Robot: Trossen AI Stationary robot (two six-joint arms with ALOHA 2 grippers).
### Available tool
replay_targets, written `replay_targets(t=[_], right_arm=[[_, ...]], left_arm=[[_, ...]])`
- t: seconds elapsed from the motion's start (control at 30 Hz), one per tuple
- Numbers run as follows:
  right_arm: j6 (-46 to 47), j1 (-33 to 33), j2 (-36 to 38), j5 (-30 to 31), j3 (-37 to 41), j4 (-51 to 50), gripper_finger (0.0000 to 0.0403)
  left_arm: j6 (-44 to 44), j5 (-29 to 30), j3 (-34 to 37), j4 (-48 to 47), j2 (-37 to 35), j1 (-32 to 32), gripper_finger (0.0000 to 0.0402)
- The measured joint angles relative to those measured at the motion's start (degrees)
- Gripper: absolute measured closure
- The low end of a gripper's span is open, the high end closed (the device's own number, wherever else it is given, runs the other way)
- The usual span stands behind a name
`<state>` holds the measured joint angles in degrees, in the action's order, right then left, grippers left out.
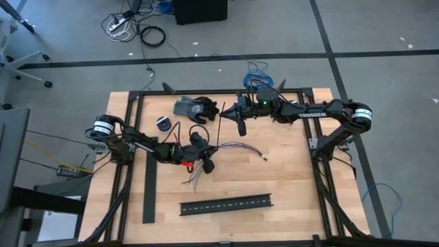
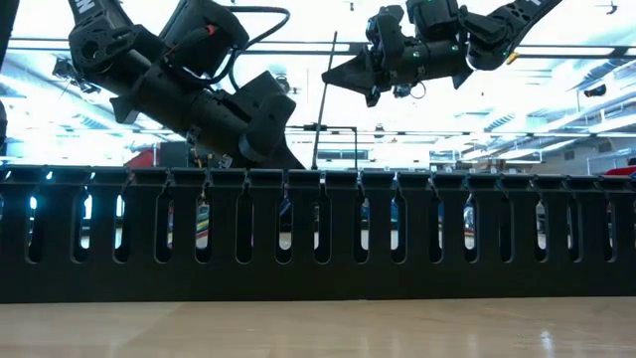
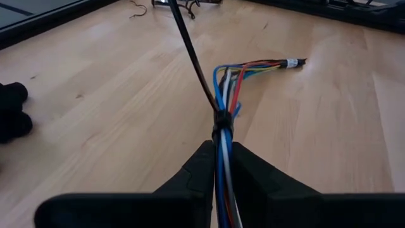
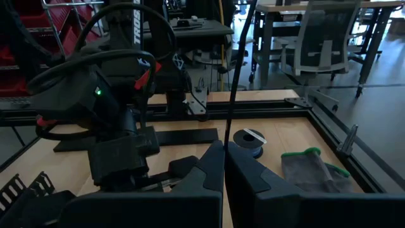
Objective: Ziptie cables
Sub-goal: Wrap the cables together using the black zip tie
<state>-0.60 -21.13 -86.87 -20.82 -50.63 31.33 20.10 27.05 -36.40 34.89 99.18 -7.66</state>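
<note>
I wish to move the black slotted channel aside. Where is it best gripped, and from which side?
Probably near the middle of the black slotted channel, from straight above, jaws across its narrow width. It lies long and level on the table, so a middle grip should keep it balanced.

Pale smooth wooden table (image 3: 114, 114); matt black plastic slotted channel (image 1: 226, 203).

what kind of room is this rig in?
Looks like an open lab or workshop, not a home. The right wrist view shows an office chair and work desks behind the table; the high view shows a bare floor with loose cords.
</note>
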Motion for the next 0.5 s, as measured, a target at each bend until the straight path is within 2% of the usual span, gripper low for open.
replay_targets(t=[0.33, 0.5], right_arm=[[0.5, -0.1, 0.0, -1.8, 0.0, 0.0, 0.0399], [1.9, -0.1, 0.0, -2.5, -0.1, -1.2, 0.0363]], left_arm=[[-0.6, 1.8, 0.0, 0.2, 0.1, -0.1, 0.0373], [-3.5, 2.2, 0.1, 4.0, 0.1, -0.1, 0.0396]])
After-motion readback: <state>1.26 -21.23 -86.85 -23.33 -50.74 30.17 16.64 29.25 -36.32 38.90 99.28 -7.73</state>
